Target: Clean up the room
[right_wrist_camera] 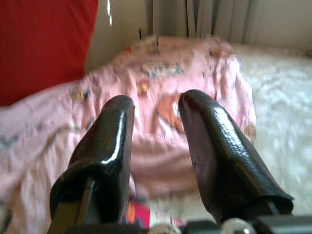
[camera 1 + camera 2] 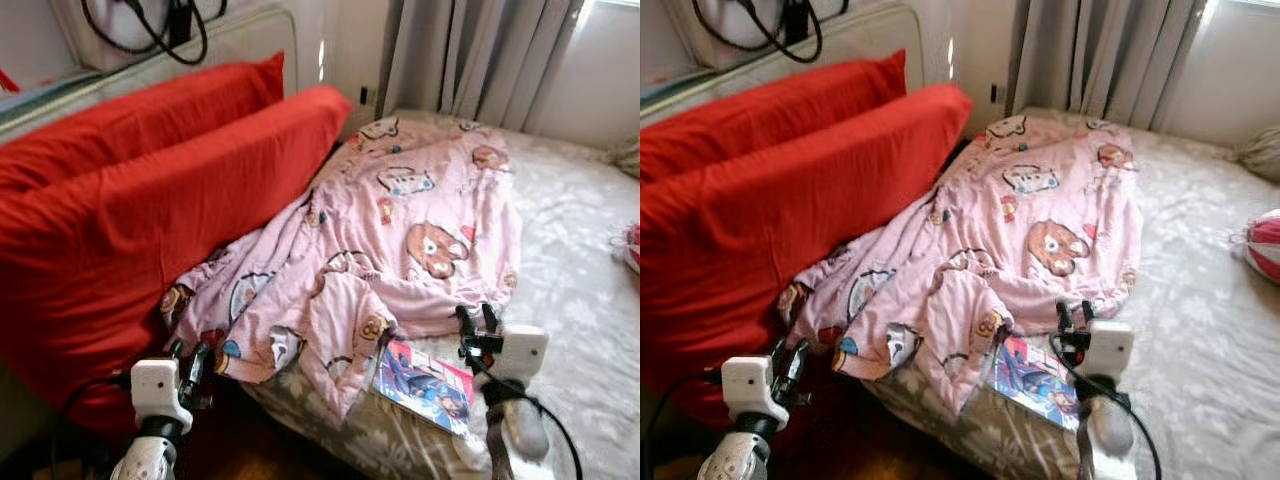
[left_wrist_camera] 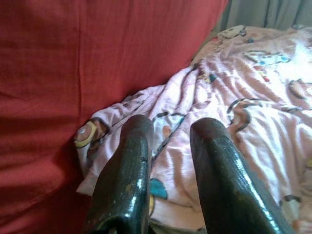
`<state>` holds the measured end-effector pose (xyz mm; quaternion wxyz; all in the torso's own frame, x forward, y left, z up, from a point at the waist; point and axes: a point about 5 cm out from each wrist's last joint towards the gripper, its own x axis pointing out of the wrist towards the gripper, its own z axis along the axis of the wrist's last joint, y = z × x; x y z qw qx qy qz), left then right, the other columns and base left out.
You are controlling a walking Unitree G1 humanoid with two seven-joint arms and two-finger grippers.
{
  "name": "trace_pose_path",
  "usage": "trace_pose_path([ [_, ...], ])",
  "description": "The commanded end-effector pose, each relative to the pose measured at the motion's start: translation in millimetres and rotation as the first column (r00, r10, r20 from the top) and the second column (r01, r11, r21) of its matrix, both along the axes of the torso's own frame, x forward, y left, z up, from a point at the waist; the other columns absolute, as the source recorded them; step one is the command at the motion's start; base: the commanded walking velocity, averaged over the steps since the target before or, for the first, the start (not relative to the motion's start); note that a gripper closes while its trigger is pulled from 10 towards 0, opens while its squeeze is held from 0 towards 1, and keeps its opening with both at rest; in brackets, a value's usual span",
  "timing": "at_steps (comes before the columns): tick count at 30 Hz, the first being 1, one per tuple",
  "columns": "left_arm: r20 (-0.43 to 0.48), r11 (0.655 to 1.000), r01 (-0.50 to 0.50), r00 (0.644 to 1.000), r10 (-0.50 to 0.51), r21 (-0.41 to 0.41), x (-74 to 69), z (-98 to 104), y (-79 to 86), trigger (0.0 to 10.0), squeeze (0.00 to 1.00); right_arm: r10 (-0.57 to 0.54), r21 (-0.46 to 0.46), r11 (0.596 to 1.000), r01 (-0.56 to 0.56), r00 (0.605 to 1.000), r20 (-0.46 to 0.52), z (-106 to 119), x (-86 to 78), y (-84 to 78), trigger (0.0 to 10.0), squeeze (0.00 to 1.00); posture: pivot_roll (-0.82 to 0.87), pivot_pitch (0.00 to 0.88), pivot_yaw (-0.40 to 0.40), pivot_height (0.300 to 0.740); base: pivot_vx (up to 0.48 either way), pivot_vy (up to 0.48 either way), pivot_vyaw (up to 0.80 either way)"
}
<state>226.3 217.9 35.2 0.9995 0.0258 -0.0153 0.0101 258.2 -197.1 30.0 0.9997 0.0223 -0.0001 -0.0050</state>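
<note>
A bedroom seen from the robot's head, looking down at a bed (image 2: 590, 300) with a pale grey patterned sheet. A pink blanket (image 2: 400, 240) printed with cartoon animals sprawls crumpled across the centre of the frame, one end up near the grey curtains (image 2: 470, 55) at the top, the other spilling over the bed's near edge toward the lower left. It looks thrown aside rather than laid out, so it is probably what needs tidying. Two large red pillows (image 2: 130, 210) lean upright along the left side of the frame, and the blanket's edge is bunched against them.

A colourful magazine (image 2: 425, 383) lies on the sheet at lower centre, partly tucked under the blanket's hem.

The left gripper (image 2: 190, 365) hovers at the lower left, just short of the blanket's hanging corner, its jaws slightly parted and holding nothing. The right gripper (image 2: 478, 325) hovers at the lower right, just above the magazine and near the blanket's hem, jaws likewise parted and empty. Both point toward the blanket, seemingly poised to take hold of its near edge.

A red and white object (image 2: 1265, 245) rests at the far right edge.
</note>
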Motion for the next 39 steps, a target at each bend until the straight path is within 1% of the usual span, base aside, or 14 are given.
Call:
trace_pose_path([
  [1,0.003,1.0,0.007,1.0,-0.007,-0.01,-0.4,4.9,-1.4,10.0,0.0,0.002,0.003,1.0,-0.002,1.0,0.01,6.1,3.0,1.7,10.0,0.0,0.11,0.0,0.014,0.74,0.0,0.0,0.0],
  [4,0.012,1.0,0.009,1.0,-0.008,-0.019,1.7,9.5,-1.8,10.0,0.0,0.031,0.001,1.0,-0.031,0.999,0.005,10.1,6.9,5.1,10.0,0.0,0.1,0.0,0.02,0.74,0.0,0.0,0.0],
  [5,0.019,1.0,0.024,1.0,-0.024,-0.018,6.8,15.3,-2.6,10.0,0.0,0.047,-0.021,0.999,-0.046,0.999,0.019,16.7,13.3,9.0,10.0,0.0,0.09,0.0,0.024,0.74,0.0,0.0,0.0],
  [9,0.043,0.999,0.033,0.999,-0.032,-0.019,12.1,27.8,-2.7,10.0,0.0,0.063,-0.039,0.997,-0.061,0.997,0.043,26.3,20.3,13.1,10.0,0.0,0.1,0.0,0.012,0.715,0.0,0.0,0.0],
  [14,0.034,1.0,0.012,0.999,-0.011,-0.021,9.7,33.0,3.6,10.0,0.0,0.033,-0.038,0.999,-0.032,0.999,0.021,26.5,18.3,11.7,10.0,0.0,0.11,0.0,0.008,0.685,0.0,0.0,0.0],
  [17,0.036,1.0,0.008,0.999,-0.007,-0.019,9.4,36.3,4.1,10.0,0.0,0.027,-0.04,0.999,-0.026,0.999,0.025,27.3,16.6,11.9,10.0,0.0,0.11,0.0,0.006,0.671,0.0,0.0,0.0],
  [18,0.031,1.0,0.008,0.999,-0.008,-0.017,9.7,37.7,4.0,10.0,0.0,0.017,-0.051,0.999,-0.016,1.0,0.02,27.3,15.8,11.3,10.0,0.0,0.11,0.0,0.009,0.671,0.0,0.0,0.0],
  [22,0.029,1.0,0.013,1.0,-0.012,-0.026,9.2,39.5,2.0,10.0,0.0,0.015,-0.043,0.999,-0.014,1.0,0.021,28.7,16.0,10.7,10.0,0.0,0.11,0.0,0.006,0.671,0.0,0.0,0.0],
  [26,0.03,0.999,0.016,0.999,-0.015,-0.027,9.5,43.1,-0.2,10.0,0.0,-0.002,-0.046,0.999,0.002,1.0,-0.003,28.7,17.2,8.4,10.0,0.0,0.11,0.0,0.002,0.671,0.0,0.0,0.0],
  [27,0.033,0.999,0.015,0.999,-0.014,-0.031,9.9,44.7,-0.8,10.0,0.0,-0.005,-0.028,1.0,0.005,1.0,-0.019,27.7,17.3,8.7,10.0,0.0,0.11,0.0,0.002,0.671,0.0,0.0,0.0],
  [28,0.032,0.999,0.015,0.999,-0.014,-0.033,10.1,45.6,-1.4,10.0,0.0,0.006,-0.039,0.999,-0.007,1.0,-0.024,27.5,17.3,9.8,10.0,0.0,0.11,0.0,0.001,0.661,0.0,0.0,0.0],
  [31,0.03,0.999,0.016,0.999,-0.015,-0.035,10.3,46.3,-2.2,10.0,0.0,0.012,-0.035,0.999,-0.013,1.0,-0.011,28.6,16.9,11.0,10.0,0.0,0.11,0.0,0.0,0.656,0.0,0.0,0.0],
  [34,0.029,0.999,0.02,0.999,-0.019,-0.039,10.7,47.6,-3.8,10.0,0.0,0.019,-0.032,0.999,-0.019,1.0,0.0,30.3,16.8,11.9,10.0,0.0,0.11,0.0,-0.002,0.656,0.0,0.0,0.0],
  [39,0.021,0.999,0.023,1.0,-0.022,-0.049,9.6,47.8,-6.6,10.0,0.0,0.022,-0.027,0.999,-0.023,0.999,-0.024,28.6,16.4,11.4,10.0,0.0,0.11,0.0,-0.006,0.656,0.0,0.0,0.0],
])
